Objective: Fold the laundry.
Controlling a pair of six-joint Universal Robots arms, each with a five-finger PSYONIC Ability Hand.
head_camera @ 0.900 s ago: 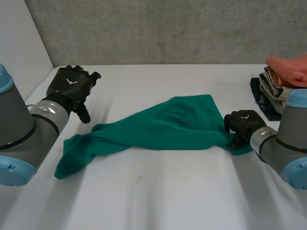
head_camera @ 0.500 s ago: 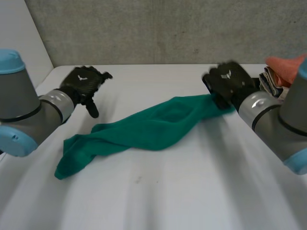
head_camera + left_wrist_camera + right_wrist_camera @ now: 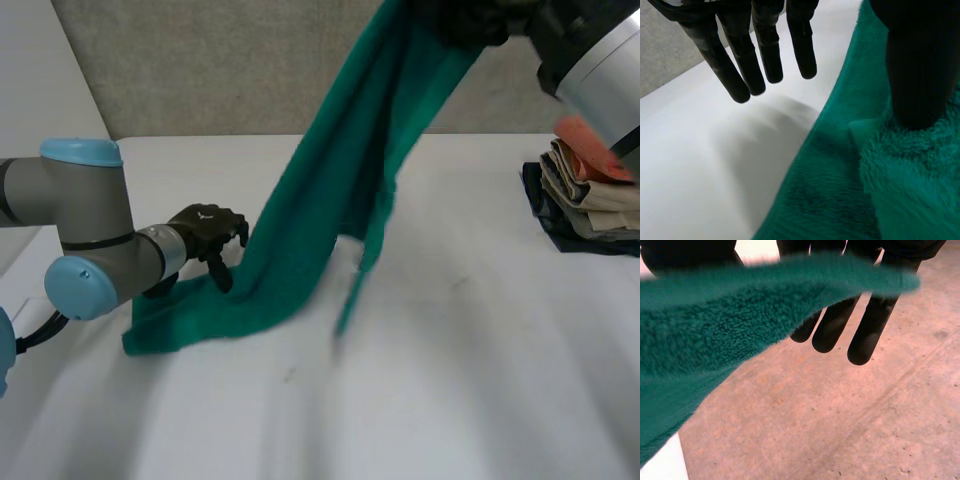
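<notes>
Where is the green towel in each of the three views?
Head view: green towel hangs from the right hand down to the table by the left hand.
Left wrist view: green towel under the thumb, beside the fingers.
Right wrist view: green towel across the palm, before the fingers.
Shared landmark: the black hands.

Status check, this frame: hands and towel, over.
Right hand pinches green towel up high. Left hand open, thumb on its lower end. Folded stack apart, far right.

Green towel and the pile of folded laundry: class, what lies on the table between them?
Nothing: in the head view the white table is bare between the green towel and the pile of folded laundry.
</notes>
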